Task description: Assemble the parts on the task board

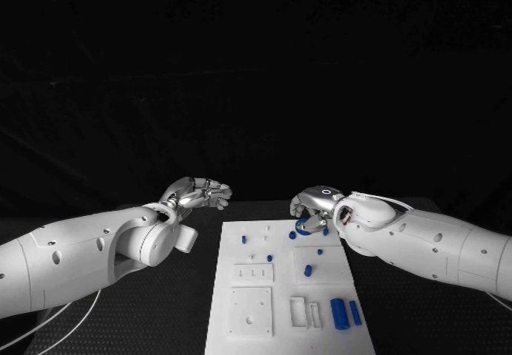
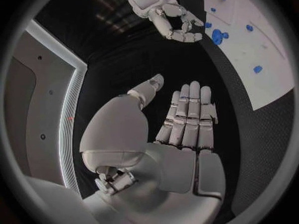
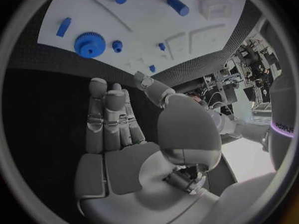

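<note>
The white task board (image 1: 286, 296) lies in the middle of the black table. A blue gear (image 1: 304, 230) sits at its far right corner; it also shows in the right wrist view as the blue gear (image 3: 89, 44) with a smaller gear (image 3: 117, 46) beside it. Small blue pegs (image 1: 269, 258) stand on the board, and two blue cylinders (image 1: 339, 313) lie near its front right. My right hand (image 1: 317, 209) hovers just beyond the gear, its fingers (image 3: 106, 119) partly curled and its palm empty. My left hand (image 1: 197, 194) hangs off the board's far left corner, its fingers (image 2: 190, 117) stretched out, holding nothing.
White raised blocks (image 1: 251, 273) and slotted holders (image 1: 303, 311) sit on the board's near half. Black table (image 1: 181, 318) surrounds the board on both sides. From the left wrist, the right hand (image 2: 171, 20) shows beside the blue gear (image 2: 217, 36).
</note>
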Robot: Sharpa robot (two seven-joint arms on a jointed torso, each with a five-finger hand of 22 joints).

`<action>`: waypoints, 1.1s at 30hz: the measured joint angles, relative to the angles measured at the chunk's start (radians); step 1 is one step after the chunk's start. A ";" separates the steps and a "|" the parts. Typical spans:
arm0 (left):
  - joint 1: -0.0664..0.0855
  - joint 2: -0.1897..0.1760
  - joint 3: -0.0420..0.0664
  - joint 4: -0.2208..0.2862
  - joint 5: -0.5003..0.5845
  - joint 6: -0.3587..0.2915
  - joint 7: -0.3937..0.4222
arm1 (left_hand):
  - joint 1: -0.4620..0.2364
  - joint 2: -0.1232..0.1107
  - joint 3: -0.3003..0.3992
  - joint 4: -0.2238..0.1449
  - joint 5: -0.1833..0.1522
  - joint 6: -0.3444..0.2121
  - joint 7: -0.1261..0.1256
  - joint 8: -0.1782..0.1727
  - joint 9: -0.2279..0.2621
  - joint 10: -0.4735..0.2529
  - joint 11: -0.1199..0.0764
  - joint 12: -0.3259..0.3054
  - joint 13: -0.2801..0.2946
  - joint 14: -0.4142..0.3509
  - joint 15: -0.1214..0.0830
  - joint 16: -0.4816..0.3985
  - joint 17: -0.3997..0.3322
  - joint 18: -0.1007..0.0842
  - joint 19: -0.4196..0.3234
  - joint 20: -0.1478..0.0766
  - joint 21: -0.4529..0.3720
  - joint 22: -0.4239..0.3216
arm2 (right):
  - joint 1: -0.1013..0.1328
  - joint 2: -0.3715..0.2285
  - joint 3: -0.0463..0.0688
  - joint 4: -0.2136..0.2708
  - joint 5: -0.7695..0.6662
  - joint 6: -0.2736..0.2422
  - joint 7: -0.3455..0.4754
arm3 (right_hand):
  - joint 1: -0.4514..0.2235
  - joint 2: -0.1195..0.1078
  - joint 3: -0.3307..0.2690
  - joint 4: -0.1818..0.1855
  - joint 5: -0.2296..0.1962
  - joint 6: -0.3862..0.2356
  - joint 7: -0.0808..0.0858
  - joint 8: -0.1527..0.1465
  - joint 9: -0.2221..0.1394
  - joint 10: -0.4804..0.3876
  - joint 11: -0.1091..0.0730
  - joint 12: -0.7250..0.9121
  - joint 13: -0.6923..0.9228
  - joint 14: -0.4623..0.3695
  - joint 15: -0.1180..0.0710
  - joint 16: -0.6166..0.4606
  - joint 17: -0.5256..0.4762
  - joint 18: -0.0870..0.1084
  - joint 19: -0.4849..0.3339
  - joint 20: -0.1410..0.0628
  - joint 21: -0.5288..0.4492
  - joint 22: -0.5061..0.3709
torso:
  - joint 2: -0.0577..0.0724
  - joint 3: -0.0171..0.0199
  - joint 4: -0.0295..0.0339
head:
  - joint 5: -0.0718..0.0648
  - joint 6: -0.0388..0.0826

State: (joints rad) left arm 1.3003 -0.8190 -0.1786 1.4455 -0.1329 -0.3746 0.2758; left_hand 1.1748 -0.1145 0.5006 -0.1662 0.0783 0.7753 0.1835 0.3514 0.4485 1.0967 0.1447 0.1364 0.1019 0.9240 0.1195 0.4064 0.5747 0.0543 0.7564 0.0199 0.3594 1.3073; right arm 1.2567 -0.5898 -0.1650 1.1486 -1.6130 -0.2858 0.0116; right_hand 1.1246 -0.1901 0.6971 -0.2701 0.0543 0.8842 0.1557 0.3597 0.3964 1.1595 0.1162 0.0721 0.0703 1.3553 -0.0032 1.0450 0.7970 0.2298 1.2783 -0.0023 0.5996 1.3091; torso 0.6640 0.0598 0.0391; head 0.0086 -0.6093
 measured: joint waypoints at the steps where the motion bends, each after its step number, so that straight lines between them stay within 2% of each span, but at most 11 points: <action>1: 0.000 0.000 0.000 0.001 0.000 0.000 0.000 | 0.000 0.000 0.000 0.000 0.000 0.000 0.000 0.000 0.000 0.000 0.000 0.000 0.000 0.000 0.000 0.000 0.000 0.000 0.000 0.000 0.000 0.000 | -0.003 0.001 0.000 -0.003 -0.005 0.002 -0.001 | 0.004 -0.004 0.000 0.000 0.000 -0.002 -0.001 0.000 0.000 -0.004 0.000 -0.003 0.000 -0.002 0.002 0.004 0.000 -0.011 -0.002 -0.002 0.005 0.000 | 0.004 0.0009 0.0015 | -0.002 0.000; 9: 0.000 0.003 0.001 0.002 0.000 0.001 0.003 | 0.000 0.000 -0.001 -0.005 0.000 0.000 0.000 0.000 -0.001 0.000 0.000 -0.005 -0.001 0.000 0.000 0.000 0.000 0.000 0.000 0.000 0.000 0.001 | -0.014 0.011 -0.001 -0.016 -0.044 0.014 -0.009 | 0.004 -0.004 0.000 0.000 0.000 -0.014 -0.004 -0.006 0.000 -0.029 0.004 -0.004 -0.003 -0.010 0.009 0.023 -0.006 -0.014 -0.005 -0.006 0.024 0.000 | 0.031 0.0058 0.0094 | -0.012 0.000; 11: 0.000 0.004 0.001 0.001 0.000 0.002 0.003 | 0.000 0.000 0.000 -0.006 0.000 0.000 0.000 -0.002 -0.002 0.000 0.000 -0.005 -0.002 0.000 0.000 -0.001 0.000 -0.001 0.000 0.000 0.000 0.001 | -0.017 0.014 -0.001 -0.020 -0.051 0.016 -0.011 | 0.004 -0.012 0.003 0.003 0.000 -0.016 -0.006 -0.011 -0.001 -0.034 0.002 -0.004 -0.003 -0.014 0.007 0.028 -0.008 -0.015 -0.007 -0.007 0.028 0.000 | 0.035 0.0067 0.0110 | -0.014 0.000; 15: 0.000 0.003 0.001 0.001 0.000 0.003 0.003 | 0.000 0.000 0.000 -0.006 0.000 -0.004 0.004 -0.004 -0.002 0.000 0.000 -0.005 -0.002 0.000 0.000 -0.004 0.000 -0.001 0.000 0.000 0.000 0.001 | -0.019 0.018 0.000 -0.028 -0.066 0.018 -0.013 | 0.006 -0.014 0.003 0.003 0.000 -0.022 -0.006 -0.012 -0.001 -0.039 0.000 -0.004 -0.003 -0.016 0.008 0.030 -0.010 -0.015 -0.007 -0.007 0.031 0.000 | 0.044 0.0079 0.0150 | -0.017 0.000; 24: 0.000 -0.005 0.002 0.014 0.000 0.005 0.004 | -0.008 0.000 0.000 -0.006 0.000 -0.004 0.004 -0.004 -0.003 0.000 0.000 -0.010 -0.003 0.000 0.000 -0.004 0.000 -0.001 0.000 0.000 0.000 0.001 | -0.022 0.022 -0.001 -0.030 -0.103 0.019 -0.027 | 0.006 -0.014 0.005 0.005 0.000 -0.022 -0.006 -0.012 -0.001 -0.047 0.000 -0.004 -0.003 -0.016 0.008 0.035 -0.014 -0.015 -0.007 -0.007 0.035 0.000 | 0.057 0.0111 0.0208 | -0.020 0.005; 30: 0.000 -0.005 0.003 0.019 0.000 0.006 0.004 | -0.008 0.000 0.000 -0.006 0.000 -0.004 0.004 -0.004 -0.003 0.000 0.000 -0.013 -0.003 0.000 0.000 -0.004 0.000 -0.002 0.000 0.000 0.000 0.000 | -0.022 0.031 0.000 -0.041 -0.130 0.018 -0.042 | 0.010 -0.020 0.018 0.012 0.000 -0.026 -0.009 -0.012 -0.001 -0.047 0.000 -0.004 -0.003 -0.019 0.005 0.041 -0.019 -0.015 -0.007 -0.007 0.040 0.000 | 0.064 0.0142 0.0252 | -0.025 0.007; 31: 0.000 -0.003 0.003 0.018 0.000 0.006 0.004 | -0.008 0.000 0.000 -0.006 0.000 -0.004 0.004 -0.004 -0.003 0.000 0.000 -0.013 -0.003 0.000 0.000 -0.004 0.000 -0.002 0.000 0.000 0.000 0.000 | -0.023 0.031 0.000 -0.044 -0.132 0.018 -0.044 | 0.012 -0.028 0.018 0.012 0.000 -0.026 -0.009 -0.012 -0.001 -0.048 -0.001 -0.004 -0.003 -0.019 0.005 0.041 -0.020 -0.015 -0.007 -0.007 0.040 0.000 | 0.065 0.0147 0.0259 | -0.025 0.007; 33: 0.000 0.000 0.003 0.017 0.000 0.007 0.004 | -0.008 0.000 0.000 -0.006 0.000 -0.004 0.004 -0.004 -0.004 0.000 0.000 -0.013 -0.003 0.000 0.000 -0.004 0.001 -0.002 0.000 0.000 0.000 0.000 | -0.025 0.031 0.000 -0.049 -0.137 0.018 -0.047 | 0.012 -0.027 0.022 0.016 0.000 -0.026 -0.009 -0.012 -0.001 -0.050 -0.003 -0.004 -0.003 -0.019 0.005 0.045 -0.022 -0.015 -0.007 -0.008 0.045 0.000 | 0.067 0.0154 0.0276 | -0.023 0.009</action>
State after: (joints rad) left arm 1.3004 -0.8193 -0.1760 1.4624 -0.1333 -0.3678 0.2797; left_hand 1.1670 -0.1146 0.5009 -0.1719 0.0783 0.7715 0.1872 0.3475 0.4442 1.0967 0.1447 0.1229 0.0987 0.9239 0.1195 0.4026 0.5753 0.0521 0.7563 0.0199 0.3594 1.3077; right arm 1.2318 -0.5589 -0.1654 1.1001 -1.7497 -0.2677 -0.0355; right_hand 1.1362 -0.2173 0.7191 -0.2539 0.0543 0.8585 0.1462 0.3481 0.3953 1.1094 0.1127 0.0684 0.0671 1.3364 0.0017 1.0904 0.7751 0.2148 1.2710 -0.0098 0.6449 1.3088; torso 0.7310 0.0753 0.0667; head -0.0141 -0.6002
